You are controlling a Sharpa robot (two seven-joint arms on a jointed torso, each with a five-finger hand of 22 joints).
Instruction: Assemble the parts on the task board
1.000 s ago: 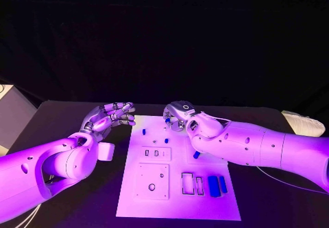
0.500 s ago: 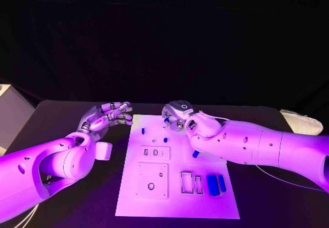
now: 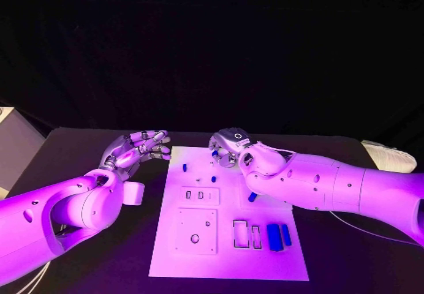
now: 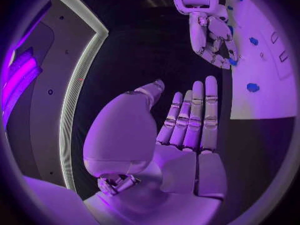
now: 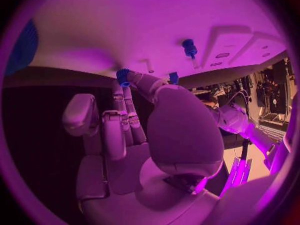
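White and flat, the board [image 3: 228, 242] lies in the middle of the black table [image 3: 353, 257], with small blue pieces on it: two long ones [image 3: 279, 236] side by side near its right edge and small pegs [image 3: 213, 179] standing nearer its far end. The right hand [image 3: 228, 147] hangs over the board's far end, fingers curled down around a small blue part [image 5: 124, 76] at their tips, much where it was a second ago. The left hand [image 3: 140, 149] hovers off the board's far left corner, fingers apart and holding nothing; it has stayed almost where it was since then.
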